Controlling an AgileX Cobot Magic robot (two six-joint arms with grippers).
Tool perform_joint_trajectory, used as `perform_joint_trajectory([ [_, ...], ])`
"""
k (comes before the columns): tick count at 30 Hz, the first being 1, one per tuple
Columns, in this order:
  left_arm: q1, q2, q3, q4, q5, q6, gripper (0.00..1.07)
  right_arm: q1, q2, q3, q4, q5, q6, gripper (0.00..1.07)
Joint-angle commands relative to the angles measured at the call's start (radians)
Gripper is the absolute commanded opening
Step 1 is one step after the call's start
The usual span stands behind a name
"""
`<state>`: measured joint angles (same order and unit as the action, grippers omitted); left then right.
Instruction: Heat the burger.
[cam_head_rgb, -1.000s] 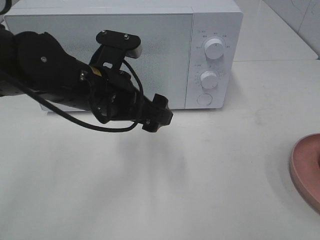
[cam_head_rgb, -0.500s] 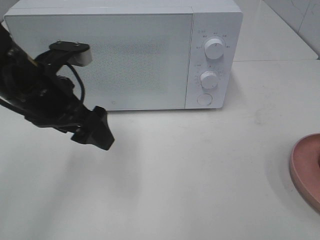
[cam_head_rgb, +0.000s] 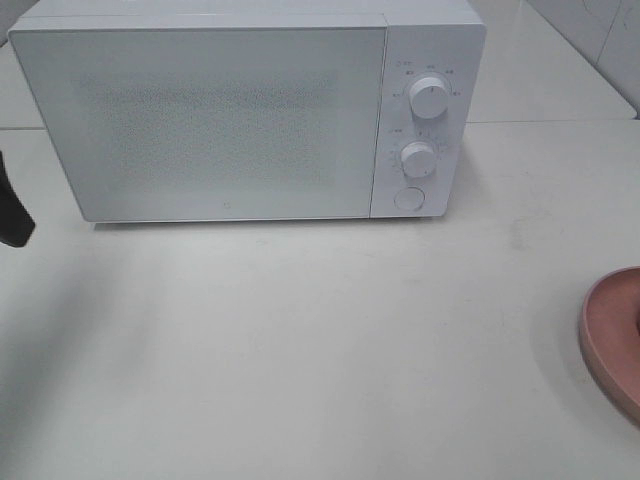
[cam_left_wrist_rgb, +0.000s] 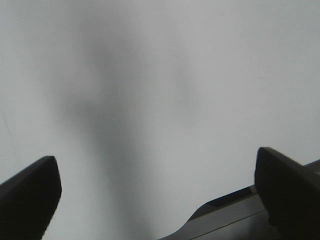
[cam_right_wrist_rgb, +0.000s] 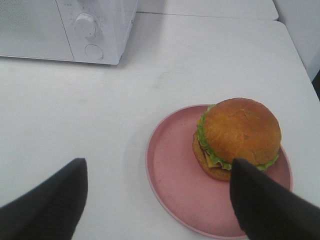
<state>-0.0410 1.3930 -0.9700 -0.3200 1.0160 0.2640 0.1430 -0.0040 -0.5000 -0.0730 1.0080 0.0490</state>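
Note:
In the right wrist view the burger (cam_right_wrist_rgb: 239, 136), with a golden-brown bun, green lettuce and yellow cheese, sits on a pink plate (cam_right_wrist_rgb: 175, 170) on the white table. My right gripper (cam_right_wrist_rgb: 155, 200) hangs open above the near side of the plate, with nothing held between its fingers (cam_right_wrist_rgb: 47, 202). In the high view the burger is out of frame and only the plate's rim (cam_head_rgb: 605, 340) shows at the right edge. The left wrist view shows my left gripper (cam_left_wrist_rgb: 160, 200) wide open over bare table. In the high view only its black tip (cam_head_rgb: 12, 215) shows, at the left edge.
A white microwave (cam_head_rgb: 240, 110) stands at the back of the table with its door shut. On its right panel are two knobs (cam_head_rgb: 428, 97) and a round button (cam_head_rgb: 408, 198). The microwave's panel corner (cam_right_wrist_rgb: 92, 30) also shows in the right wrist view.
My left arm has swung leftward from in front of the microwave door and has almost left the high view. The plate has not moved.

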Motion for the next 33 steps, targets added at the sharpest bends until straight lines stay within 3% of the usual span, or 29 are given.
perform_joint_trajectory([
  [1, 0.04, -0.042, 0.017, 0.017, 0.019, -0.038, 0.98, -0.004, -0.029, 0.002, 0.003, -0.01, -0.01, 0.76],
  [3, 0.065, -0.105, 0.049, 0.079, 0.021, -0.094, 0.98, -0.004, -0.029, 0.002, 0.003, -0.01, -0.01, 0.76],
  [9, 0.067, -0.244, 0.124, 0.188, 0.027, -0.176, 0.98, -0.004, -0.029, 0.002, 0.003, -0.01, -0.01, 0.76],
  [12, 0.067, -0.271, 0.138, 0.196, 0.031, -0.179, 0.98, -0.004, -0.029, 0.002, 0.003, -0.01, -0.01, 0.76],
  [25, 0.067, -0.706, 0.389, 0.202, 0.033, -0.177, 0.98, -0.004, -0.029, 0.002, 0.003, -0.01, -0.01, 0.76],
  [33, 0.067, -0.962, 0.445, 0.203, 0.047, -0.178, 0.98, -0.004, -0.029, 0.002, 0.003, -0.01, -0.01, 0.76],
])
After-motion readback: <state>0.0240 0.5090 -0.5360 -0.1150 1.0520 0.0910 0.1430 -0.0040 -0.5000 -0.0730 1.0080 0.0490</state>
